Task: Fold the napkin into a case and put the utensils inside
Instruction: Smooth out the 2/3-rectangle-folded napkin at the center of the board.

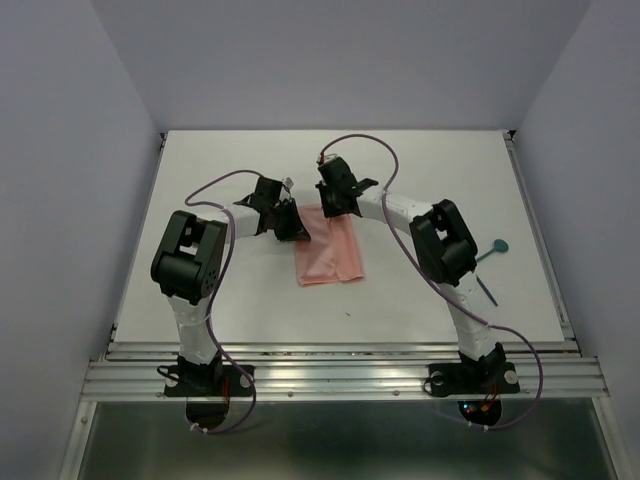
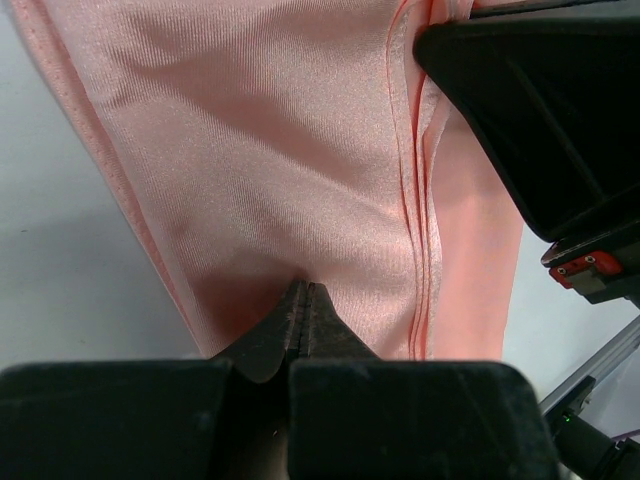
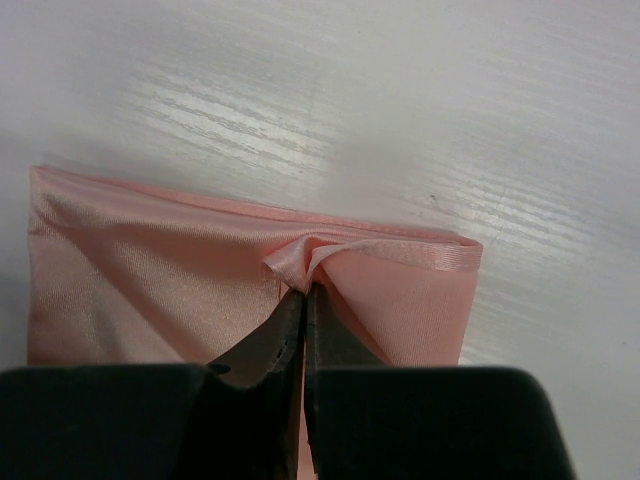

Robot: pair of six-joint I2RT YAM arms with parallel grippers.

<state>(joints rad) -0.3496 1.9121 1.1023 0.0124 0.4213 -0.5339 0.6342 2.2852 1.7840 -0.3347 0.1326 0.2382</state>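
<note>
Surface: white table (image 1: 250, 170) boxed in by pale grey walls, both arms reaching to the middle of it.
Napkin: the pink napkin (image 1: 330, 258) lies mid-table, folded into a layered rectangle, its far end right between my two grippers.
Feel: thin, limp and light, a bit slick by the sheen, I'd say. It will sag when lifted and the layers will slide, so I lift and lay rather than push.
Where to hold: the stitched hems and corners, catching every layer, or the fold opens on me.
Right gripper (image 3: 305, 290): clenched on a bunched bit of hem at the far edge, with a small pucker at the tips.
Left gripper (image 2: 305, 300): jaws pressed together, tips against the smooth cloth, nothing pinched as far as I can judge.
Crowding: both grippers work the same end, near each other, so I watch for a knock.
Utensils: a teal spoon (image 1: 495, 248) and a second utensil (image 1: 487, 290) lie well apart from the napkin, off to the right.
In the way: my right arm stands between the napkin and those two, and purple cables (image 1: 362, 137) loop above the arms.
</note>
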